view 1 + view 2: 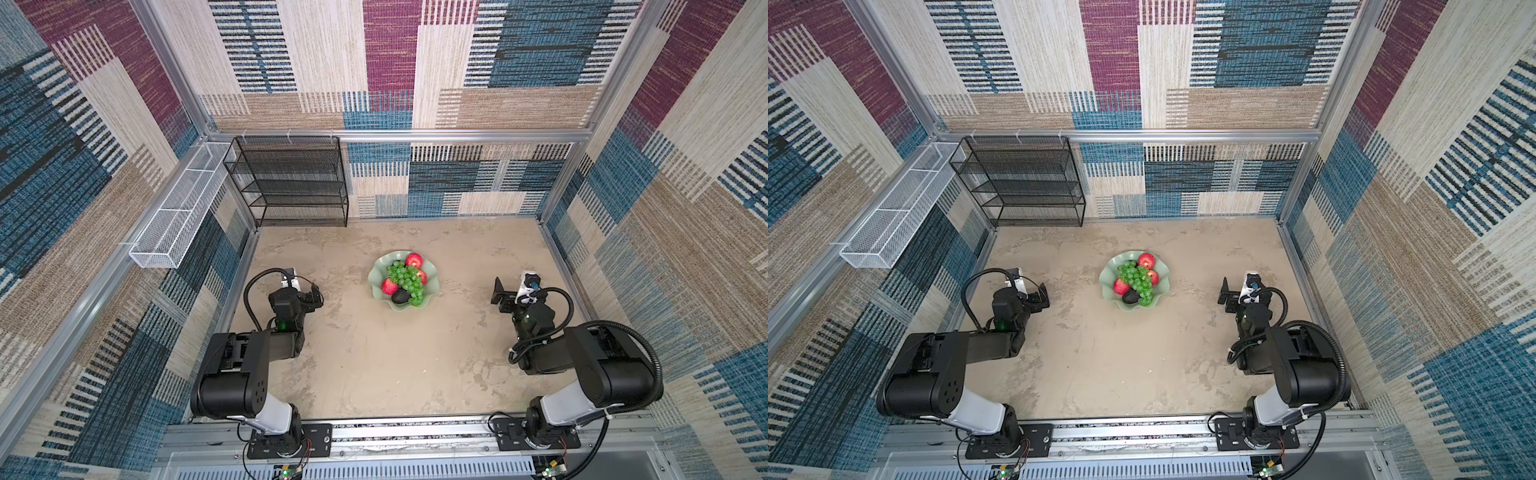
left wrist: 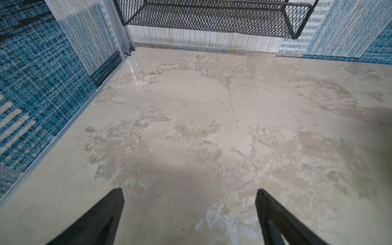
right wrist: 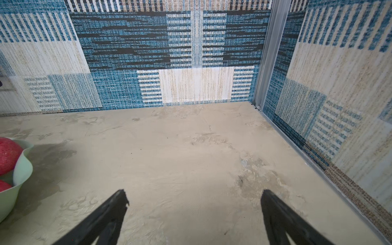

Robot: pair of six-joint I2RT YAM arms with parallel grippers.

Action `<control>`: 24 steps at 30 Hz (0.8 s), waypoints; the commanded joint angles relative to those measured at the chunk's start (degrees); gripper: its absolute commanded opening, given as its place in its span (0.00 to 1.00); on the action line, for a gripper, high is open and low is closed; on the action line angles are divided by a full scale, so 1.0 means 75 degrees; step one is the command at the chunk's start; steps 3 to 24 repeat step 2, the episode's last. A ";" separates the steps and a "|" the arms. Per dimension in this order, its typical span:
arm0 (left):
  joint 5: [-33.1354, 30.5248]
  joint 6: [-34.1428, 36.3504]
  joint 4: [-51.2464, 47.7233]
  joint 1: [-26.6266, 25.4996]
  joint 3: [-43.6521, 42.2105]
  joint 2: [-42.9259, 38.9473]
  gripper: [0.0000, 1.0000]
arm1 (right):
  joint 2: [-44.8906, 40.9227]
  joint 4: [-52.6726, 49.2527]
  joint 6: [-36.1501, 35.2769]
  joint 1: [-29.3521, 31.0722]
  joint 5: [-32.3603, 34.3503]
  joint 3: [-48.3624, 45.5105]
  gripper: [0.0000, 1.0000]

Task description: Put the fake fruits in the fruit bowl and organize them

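Fruit all sits in the fruit bowl, mid-table, between both arms and well apart from each. We count the grapes draped across the middle, three apples around them and one avocado at the near rim. A dark bit beyond the grapes is likely the second avocado, mostly hidden. Nothing lies loose on the table.

We see the left gripper with jaws wide apart, empty, over bare table. The right gripper is the same, empty, with the bowl's rim at the edge of its wrist view. We judge placing done, maybe only tidying left.

Handling guess: the fruits look light, hollow or foamy.
- Apples: skin reads matte and grippy in the right wrist view, so take them across the widest part.
- Grapes: floppy, so pinch mid-bunch.
- Avocado: smoother, so grip across the short axis.
- Bowl: looks thin and light, and may slide if nudged.

No brand, label or readable writing anywhere.
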 commanded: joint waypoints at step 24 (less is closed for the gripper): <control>0.0047 0.0174 0.0447 0.0008 -0.0203 -0.0050 1.00 | -0.0025 0.0312 0.0085 0.0001 -0.0079 0.0017 1.00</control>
